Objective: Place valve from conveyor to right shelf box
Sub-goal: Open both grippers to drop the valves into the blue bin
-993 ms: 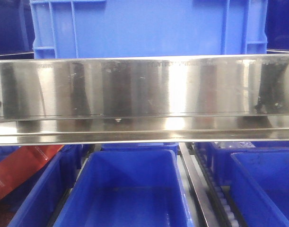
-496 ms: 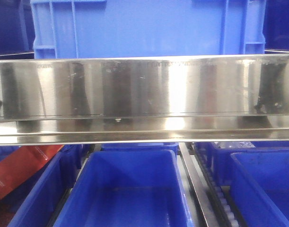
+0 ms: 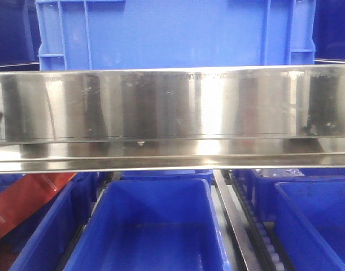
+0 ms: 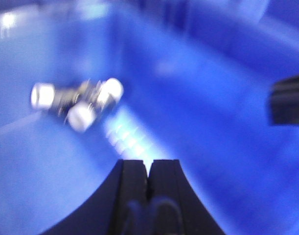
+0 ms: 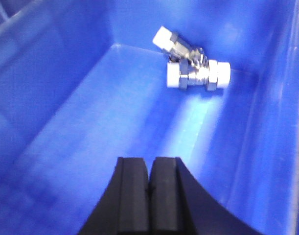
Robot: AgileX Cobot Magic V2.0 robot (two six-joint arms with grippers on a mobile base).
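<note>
valve [image 5: 195, 71] still lies loose in the blue box [image 5: 66, 132]; right end effector [image 5: 149, 188] is closed and empty (left end effector [image 4: 148, 183] too), so placement is not done yet.

Front view: sharp; broad white glare bands on the stainless shelf rail [image 3: 172, 104], dark reflections between them; corners dim.
Left wrist view: heavy blur throughout; valve [image 4: 78, 100] smeared into white blobs; bright streak on the blue box floor [image 4: 213, 122].
Right wrist view: mildly soft; valve [image 5: 195, 68] highlights blown out, pale reflection below it on the blue box floor [image 5: 115, 127].
</note>
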